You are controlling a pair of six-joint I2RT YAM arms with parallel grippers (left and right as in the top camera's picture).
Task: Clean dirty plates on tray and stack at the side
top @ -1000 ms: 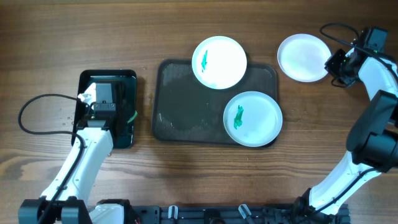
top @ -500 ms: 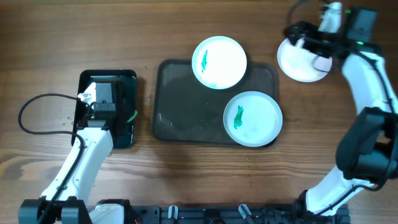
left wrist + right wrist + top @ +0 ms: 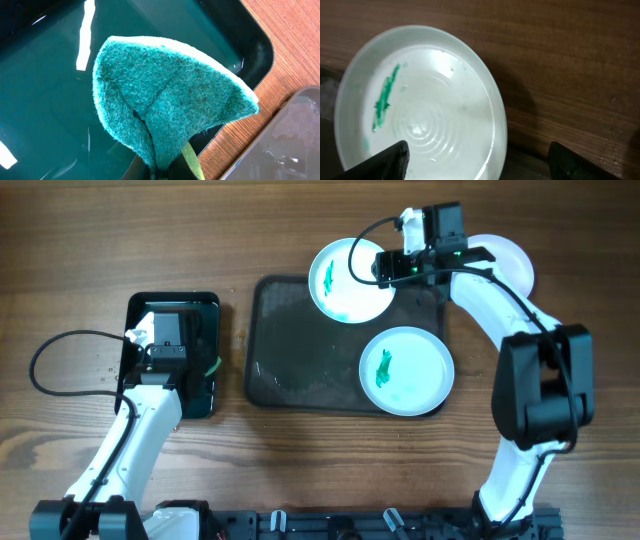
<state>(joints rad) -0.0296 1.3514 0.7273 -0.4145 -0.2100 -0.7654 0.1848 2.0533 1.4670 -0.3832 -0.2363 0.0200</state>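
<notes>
The dark grey tray (image 3: pixel 295 365) lies mid-table. Two white plates rest on it, each with a green smear: one at its top edge (image 3: pixel 340 285), one at its lower right (image 3: pixel 410 375). A third, clean plate (image 3: pixel 508 258) lies on the wood to the right, partly behind my right arm. My right gripper (image 3: pixel 385 265) hovers open over the top plate's right rim. In the right wrist view that plate (image 3: pixel 420 110) and its smear (image 3: pixel 384 100) fill the left, and the rim runs between the spread fingers (image 3: pixel 390 160). My left gripper (image 3: pixel 165 172) is shut on a teal cloth (image 3: pixel 170 100).
A small glossy black tray (image 3: pixel 172 352) holding water sits at the left, under my left gripper (image 3: pixel 168 345). My left arm's black cable (image 3: pixel 60 355) loops in the air beside it. Bare wood lies around the big tray, whose corner (image 3: pixel 295 145) shows in the left wrist view.
My right arm swung left, from the clean plate on the wood to the top plate on the tray, and its jaws opened. The left arm has not moved.
</notes>
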